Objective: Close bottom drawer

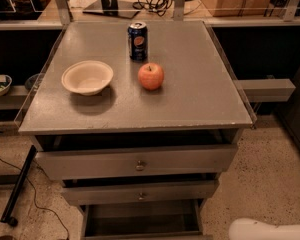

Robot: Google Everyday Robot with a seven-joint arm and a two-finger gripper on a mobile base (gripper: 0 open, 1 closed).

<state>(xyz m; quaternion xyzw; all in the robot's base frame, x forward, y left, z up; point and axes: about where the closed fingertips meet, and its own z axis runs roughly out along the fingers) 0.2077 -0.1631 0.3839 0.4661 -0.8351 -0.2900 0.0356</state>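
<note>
The bottom drawer point(140, 218) is the lowest of three grey metal drawers under a grey table top point(190, 104). It stands pulled out, its inside open to view, and its front edge point(145, 235) lies at the picture's bottom edge. My gripper is out of view. Only a white rounded part of my arm point(270, 230) shows at the bottom right corner, to the right of the bottom drawer and apart from it.
The top drawer point(137, 161) and middle drawer point(140, 193) have small central knobs. On the table top stand a white bowl point(87, 77), a red apple point(151, 76) and a blue can point(137, 40). A black cable point(32, 194) lies on the speckled floor at left.
</note>
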